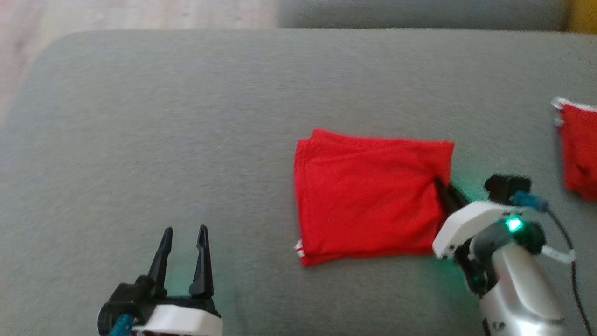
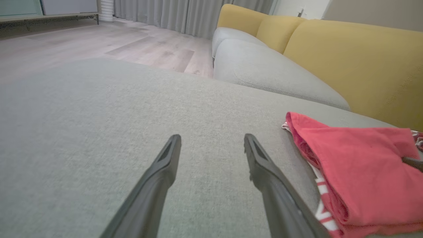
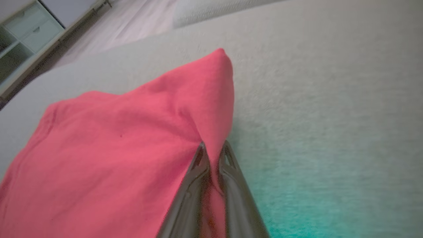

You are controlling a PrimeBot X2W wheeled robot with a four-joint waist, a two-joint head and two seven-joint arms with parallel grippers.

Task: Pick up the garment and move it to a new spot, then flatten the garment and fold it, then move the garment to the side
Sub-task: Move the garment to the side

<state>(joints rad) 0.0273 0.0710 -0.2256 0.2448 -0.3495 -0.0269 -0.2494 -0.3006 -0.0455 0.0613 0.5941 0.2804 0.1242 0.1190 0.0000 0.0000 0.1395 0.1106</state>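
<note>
We find the garment folded into a red rectangle, lying flat on the grey sofa, right of centre in the head view. The right end effector is clamped narrow on its right edge. The right wrist view confirms a ridge of red cloth pinched between the fingers. The left end effector stands wide, well apart from the garment, over grey upholstery.

Writing: white marks on the fold's lower layer in the left wrist view, too partial to read. That view adds a yellow backrest, wood floor and curtains. The head view adds a second red cloth, white-edged, at far right.
</note>
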